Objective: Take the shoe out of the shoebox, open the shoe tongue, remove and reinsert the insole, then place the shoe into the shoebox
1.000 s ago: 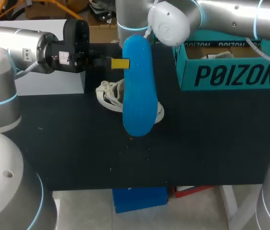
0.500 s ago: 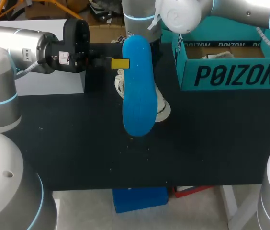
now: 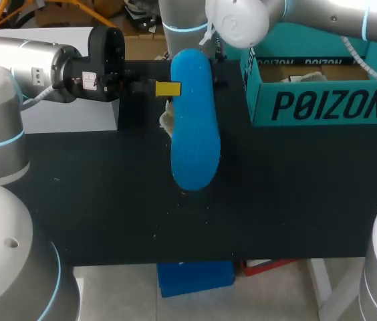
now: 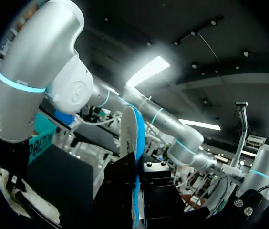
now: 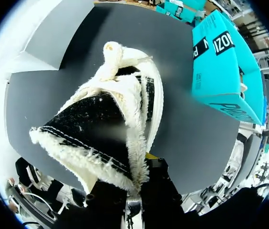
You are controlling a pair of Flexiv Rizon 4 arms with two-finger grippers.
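Observation:
A blue insole (image 3: 192, 127) hangs upright over the middle of the black table (image 3: 108, 200), with my left gripper (image 3: 168, 88) shut on its upper edge. In the left wrist view the insole (image 4: 130, 138) stands edge-on between the fingers of that gripper (image 4: 137, 174). My right arm (image 3: 235, 23) comes down behind the insole. Its gripper (image 5: 134, 188) is shut on the fleecy collar of the black and white shoe (image 5: 101, 124), which hangs toe-down above the table. In the head view only a scrap of the shoe (image 3: 166, 121) shows beside the insole. The teal shoebox (image 3: 322, 100) stands open at the back right.
A white panel (image 3: 75, 110) lies at the back left of the table, under my left arm. The shoebox (image 5: 220, 67) has crumpled paper inside. Black table surface stretches in front of the insole up to the near edge.
My right arm has lifted the shoe off the table and swung it behind the insole, so that it is now almost hidden in the head view. The left gripper and the insole have kept still.

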